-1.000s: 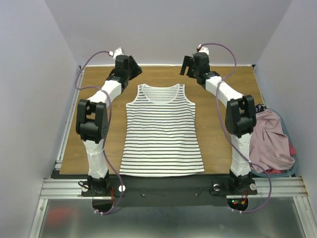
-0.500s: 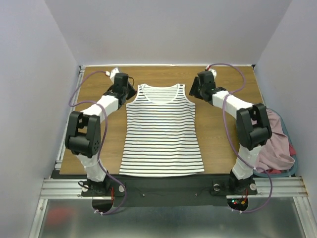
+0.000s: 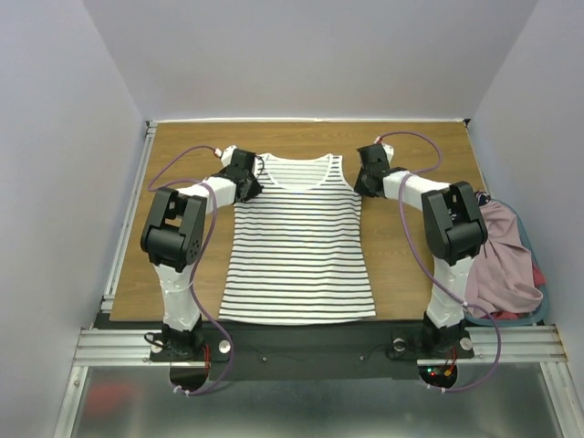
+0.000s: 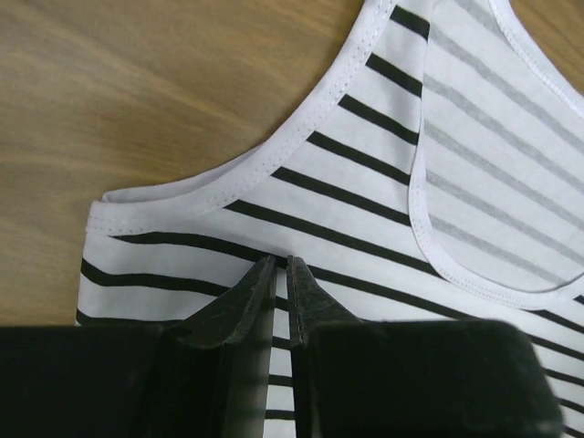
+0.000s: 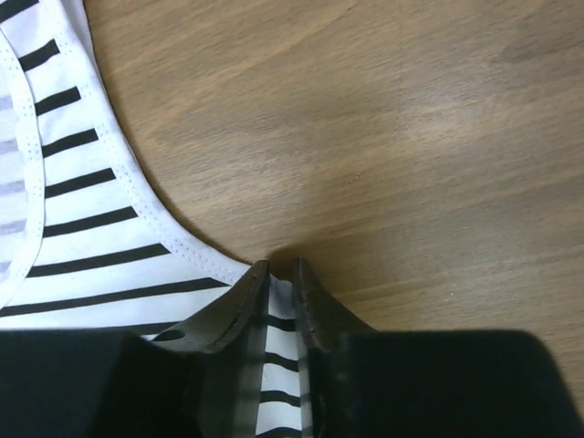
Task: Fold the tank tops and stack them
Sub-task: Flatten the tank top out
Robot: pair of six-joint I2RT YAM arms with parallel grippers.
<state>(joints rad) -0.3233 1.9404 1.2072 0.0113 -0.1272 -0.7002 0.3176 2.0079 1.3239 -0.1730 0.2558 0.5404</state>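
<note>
In left gripper (image 4: 282, 262), seemingly: striped top (image 4: 365, 196).

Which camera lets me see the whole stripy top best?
The top external view: it shows the whole stripy top lying flat on the table, straps to hem. The left wrist view catches just a strap and some neckline; the right wrist view only an armhole edge.

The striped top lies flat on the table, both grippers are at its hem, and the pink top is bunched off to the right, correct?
Not the hem: the top view shows the left gripper and right gripper at the far end of the striped top, by its armholes. It does lie flat on the table, with the pink top bunched off to the right.
</note>
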